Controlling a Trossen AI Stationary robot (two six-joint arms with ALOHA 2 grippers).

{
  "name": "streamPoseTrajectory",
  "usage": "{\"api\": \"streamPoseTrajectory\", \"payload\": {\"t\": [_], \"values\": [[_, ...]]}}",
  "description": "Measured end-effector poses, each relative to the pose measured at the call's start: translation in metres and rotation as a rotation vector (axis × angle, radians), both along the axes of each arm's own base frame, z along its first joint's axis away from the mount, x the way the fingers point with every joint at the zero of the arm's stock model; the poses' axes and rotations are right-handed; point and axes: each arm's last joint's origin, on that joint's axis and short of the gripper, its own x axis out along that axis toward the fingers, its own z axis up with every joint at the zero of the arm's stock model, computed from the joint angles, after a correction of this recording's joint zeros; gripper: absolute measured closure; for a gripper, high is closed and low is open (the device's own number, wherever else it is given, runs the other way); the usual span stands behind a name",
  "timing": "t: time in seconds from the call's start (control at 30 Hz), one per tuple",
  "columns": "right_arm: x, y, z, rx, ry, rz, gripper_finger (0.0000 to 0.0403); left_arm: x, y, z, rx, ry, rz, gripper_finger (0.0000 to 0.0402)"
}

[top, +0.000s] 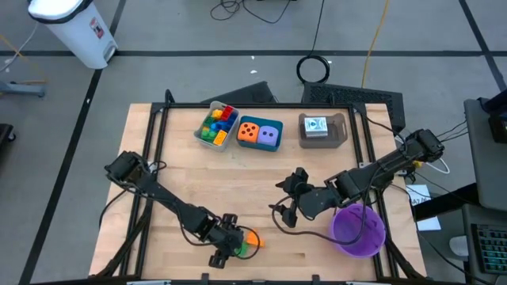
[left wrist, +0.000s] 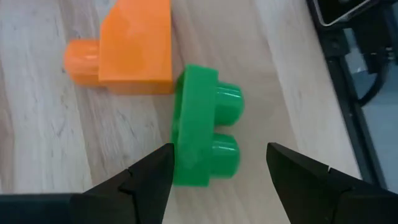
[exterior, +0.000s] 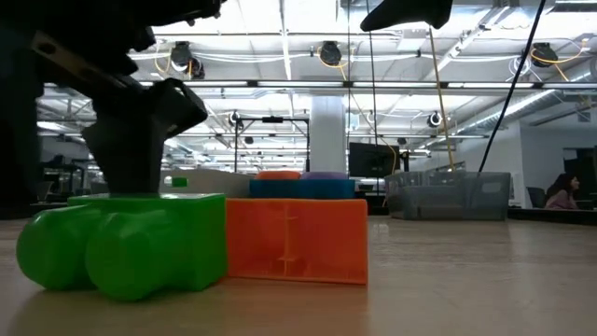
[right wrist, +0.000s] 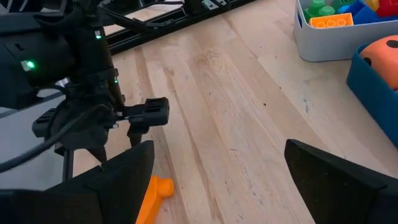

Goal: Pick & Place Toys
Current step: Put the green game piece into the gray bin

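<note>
1. Most bricks [top: 217, 124] and both dice [top: 260, 134] sit in trays [top: 279, 145].
2. Left gripper [left wrist: 217, 171], spread, straddles the green brick [left wrist: 202, 134] beside the orange brick [left wrist: 134, 46], ungrasped.
3. Right gripper [top: 287, 199] waits, spread wide and empty.

A large open lab or industrial hall. Exposed ceiling ducts [exterior: 326, 51] and strip lights hang overhead. Cables [top: 261, 9] trail across the taped concrete floor [top: 182, 32] around the wooden table [top: 238, 174].

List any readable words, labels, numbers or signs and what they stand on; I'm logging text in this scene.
No text can be read.
White bin: red-and-dark label, too small.
Picture card in the brown tray: print too small.
Orange die, purple die: dots only, no numerals.
</note>
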Motion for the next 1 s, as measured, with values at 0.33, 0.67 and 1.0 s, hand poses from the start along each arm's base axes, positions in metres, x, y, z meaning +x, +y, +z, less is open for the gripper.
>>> {"api": "streamPoseTrajectory", "payload": {"t": [0.33,0.67,1.0], "values": [[0.0,0.0,0.0,-0.001,0.001,-0.001,0.0051,0.004,-0.002,-0.016,0.024,0.012,0.016,0.0137],[0.0,0.0,0.0,-0.001,-0.001,-0.002,0.0051,0.006,-0.003,-0.021,0.04,0.001,0.059,0.0138],[0.0,0.0,0.0,-0.003,0.0,-0.001,0.0051,0.007,0.0,-0.021,0.06,-0.01,0.124,0.0174]]}}
